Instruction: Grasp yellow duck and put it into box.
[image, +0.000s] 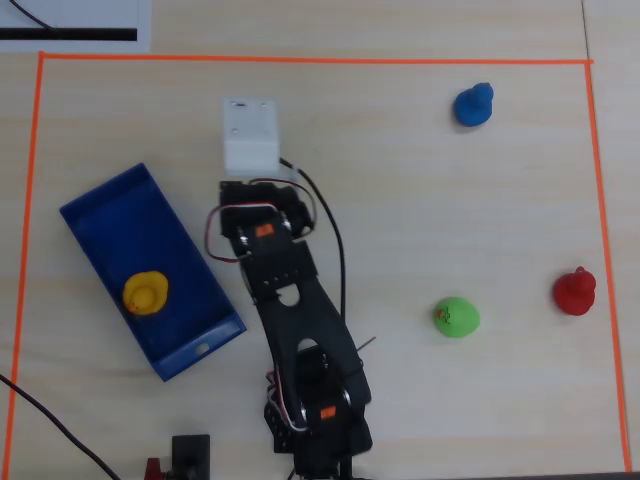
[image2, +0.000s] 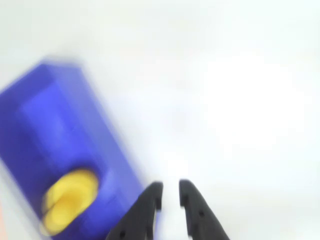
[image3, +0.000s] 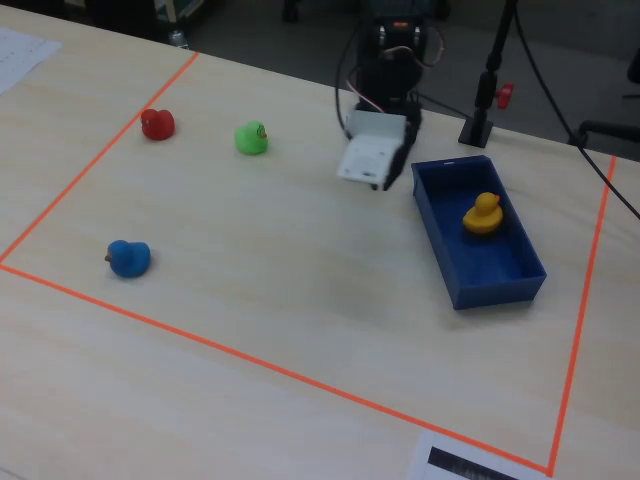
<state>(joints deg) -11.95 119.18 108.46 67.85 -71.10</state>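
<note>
The yellow duck sits upright inside the dark-blue box, towards its near end in the overhead view. Duck and box also show in the fixed view. In the blurred wrist view the duck lies in the box at lower left. My gripper is beside the box's outer wall, over bare table, with the jaws a little apart and nothing between them. In the overhead view the black wrist hides the gripper.
A blue duck, a green duck and a red duck stand on the right side of the table in the overhead view. Orange tape borders the work area. A black stand is behind the box.
</note>
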